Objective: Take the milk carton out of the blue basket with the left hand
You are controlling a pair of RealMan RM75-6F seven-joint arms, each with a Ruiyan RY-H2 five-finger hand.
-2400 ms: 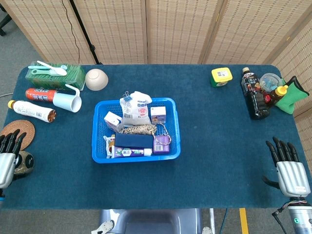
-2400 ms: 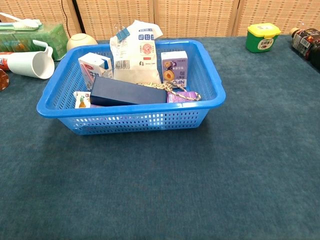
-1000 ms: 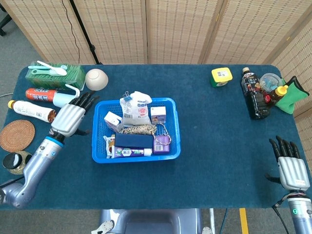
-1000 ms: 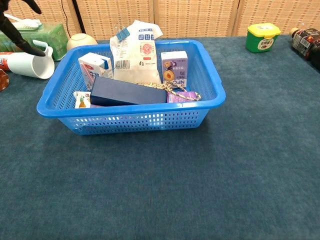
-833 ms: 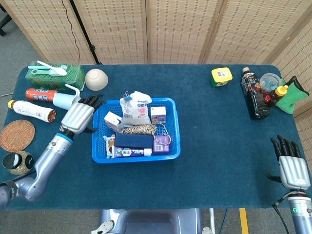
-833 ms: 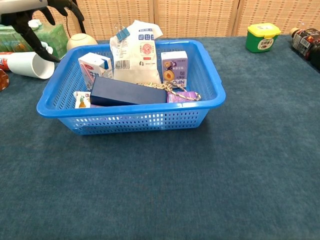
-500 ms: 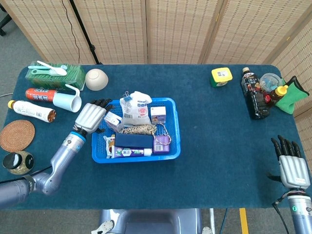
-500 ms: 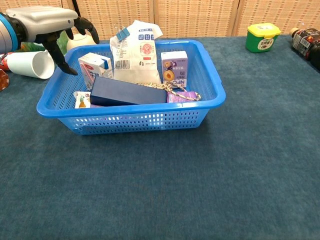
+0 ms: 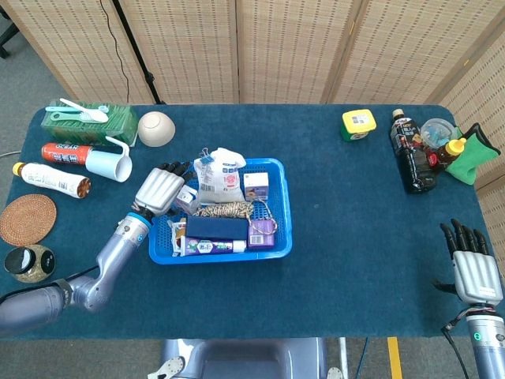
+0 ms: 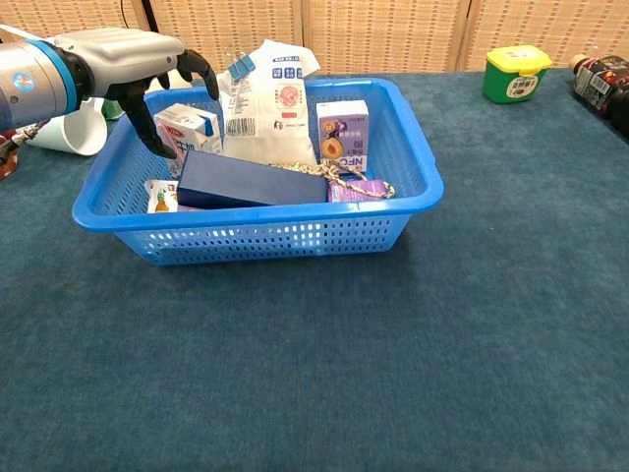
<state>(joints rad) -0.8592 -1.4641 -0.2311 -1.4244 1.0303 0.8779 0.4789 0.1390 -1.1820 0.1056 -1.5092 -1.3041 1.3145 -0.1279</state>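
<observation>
The left hand (image 10: 133,61) hangs over the far-left corner of the blue basket (image 10: 265,239), fingers spread and curved (nothing held). The milk carton (image 10: 187,129) stands just under and beside its fingertips, inside the basket. The right hand (image 9: 475,272) hovers far off above the worktop (image 10: 413,374), fingers extended, empty.

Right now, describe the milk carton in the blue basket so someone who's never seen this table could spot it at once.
Find the blue basket in the middle of the table; look in its back left corner, under the left hand. The milk carton stands upright there, left of the clipped white bag. It is white with red print and a blue top, unlike the purple-printed carton.
</observation>
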